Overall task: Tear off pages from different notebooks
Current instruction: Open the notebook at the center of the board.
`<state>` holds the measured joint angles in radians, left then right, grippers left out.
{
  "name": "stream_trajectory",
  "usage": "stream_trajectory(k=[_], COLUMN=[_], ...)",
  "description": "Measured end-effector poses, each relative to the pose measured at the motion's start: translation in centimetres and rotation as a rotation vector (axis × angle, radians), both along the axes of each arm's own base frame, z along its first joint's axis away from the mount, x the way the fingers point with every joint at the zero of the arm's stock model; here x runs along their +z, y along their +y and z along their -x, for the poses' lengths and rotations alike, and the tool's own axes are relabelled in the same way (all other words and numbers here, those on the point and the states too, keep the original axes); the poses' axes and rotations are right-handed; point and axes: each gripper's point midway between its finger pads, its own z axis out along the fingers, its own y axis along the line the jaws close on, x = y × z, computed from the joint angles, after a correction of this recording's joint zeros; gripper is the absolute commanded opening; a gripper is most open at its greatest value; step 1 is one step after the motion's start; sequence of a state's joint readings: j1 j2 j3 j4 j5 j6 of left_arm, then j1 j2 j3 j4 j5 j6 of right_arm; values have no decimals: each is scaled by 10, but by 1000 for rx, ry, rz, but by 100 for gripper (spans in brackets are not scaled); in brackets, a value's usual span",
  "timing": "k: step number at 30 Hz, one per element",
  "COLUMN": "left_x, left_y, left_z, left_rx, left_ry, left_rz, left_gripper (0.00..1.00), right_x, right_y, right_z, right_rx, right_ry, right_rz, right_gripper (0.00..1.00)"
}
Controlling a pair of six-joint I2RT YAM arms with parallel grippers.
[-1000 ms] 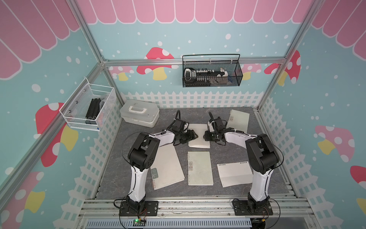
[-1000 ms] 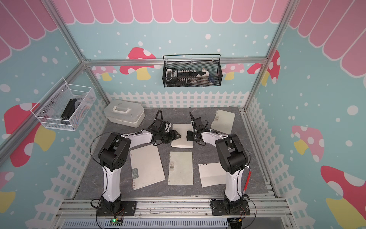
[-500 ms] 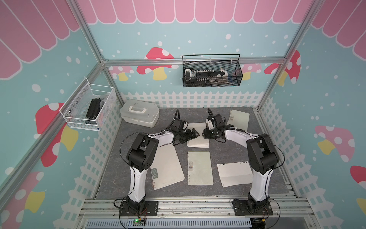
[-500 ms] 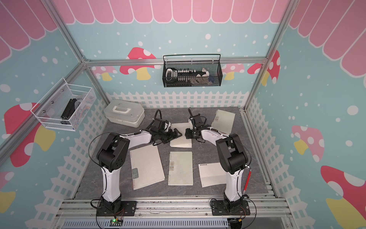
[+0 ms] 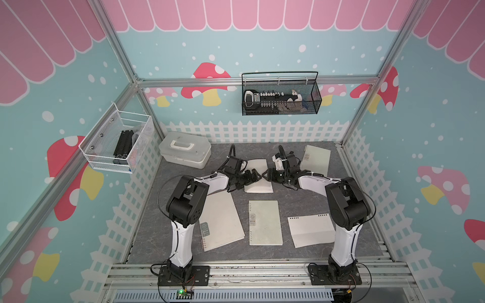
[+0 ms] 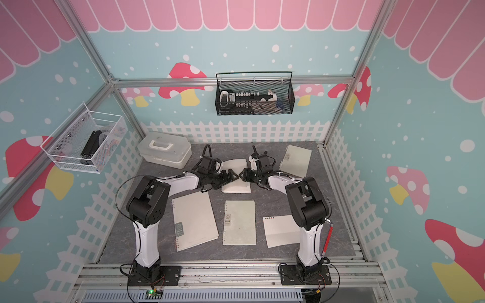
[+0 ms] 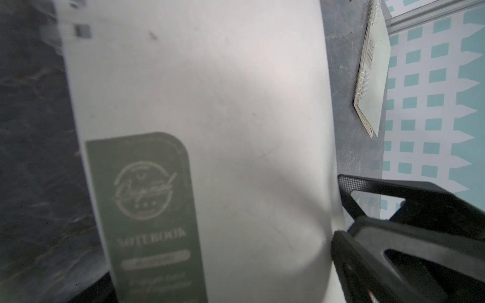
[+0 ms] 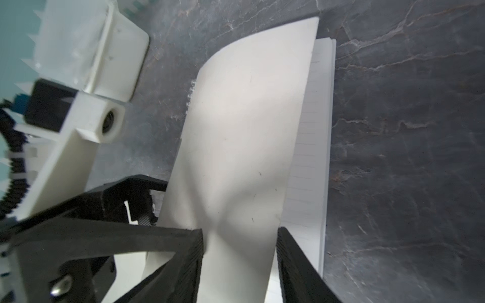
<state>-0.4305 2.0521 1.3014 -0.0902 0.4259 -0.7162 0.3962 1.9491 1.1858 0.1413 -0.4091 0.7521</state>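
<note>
Between my two grippers lies a small notebook [image 5: 258, 186] with its lined page [image 8: 312, 157] showing. Its cover [image 8: 244, 131], with a grey-green label [image 7: 141, 204], stands bowed up off it. My right gripper [image 8: 240, 236] is part open around the cover's free end, and the sheet buckles between the fingers. My left gripper [image 5: 252, 176] is wide open beside the cover, one finger [image 7: 380, 236] near its edge. Three more notebooks lie flat: a large one [image 5: 223, 223], a middle one [image 5: 265, 223] and one at the back right [image 5: 315, 158]. A loose page [image 5: 311, 230] lies front right.
A white plastic box [image 5: 185, 153] with a handle stands at the back left, close behind the left arm. A black wire basket [image 5: 280, 97] and a white one [image 5: 118, 147] hang on the walls. A white picket fence [image 5: 257, 131] rings the grey mat.
My left gripper has opened wide. My right gripper has moved left toward it, and the cover now stands more bowed between them.
</note>
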Motion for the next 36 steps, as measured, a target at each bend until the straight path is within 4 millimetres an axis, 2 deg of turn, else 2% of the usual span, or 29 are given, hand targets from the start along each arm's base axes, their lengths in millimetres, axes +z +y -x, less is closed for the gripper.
stream_trajectory(k=[8, 13, 17, 22, 26, 29, 33, 36], left_x=[0, 0, 1, 3, 2, 2, 3, 6], left_y=[6, 8, 8, 7, 2, 1, 0, 6], left_z=[-2, -3, -3, -4, 2, 4, 3, 5], left_rx=[32, 43, 49, 54, 42, 41, 41, 44], left_ry=[2, -1, -7, -9, 4, 9, 7, 4], left_rz=[-4, 6, 37, 96, 136, 149, 166, 192], left_gripper=[99, 99, 98, 92, 87, 88, 95, 99], right_x=[16, 19, 24, 38, 39, 34, 17, 19], right_y=[12, 11, 8, 7, 12, 12, 8, 0], right_z=[-11, -12, -12, -13, -8, -7, -1, 7], right_rx=[-85, -110, -113, -97, -62, -51, -61, -68], right_ry=[11, 24, 26, 16, 37, 47, 83, 79], right_rz=[-304, -383, -431, -550, -602, -577, -463, -337], right_gripper=[46, 46, 42, 40, 42, 30, 20, 9])
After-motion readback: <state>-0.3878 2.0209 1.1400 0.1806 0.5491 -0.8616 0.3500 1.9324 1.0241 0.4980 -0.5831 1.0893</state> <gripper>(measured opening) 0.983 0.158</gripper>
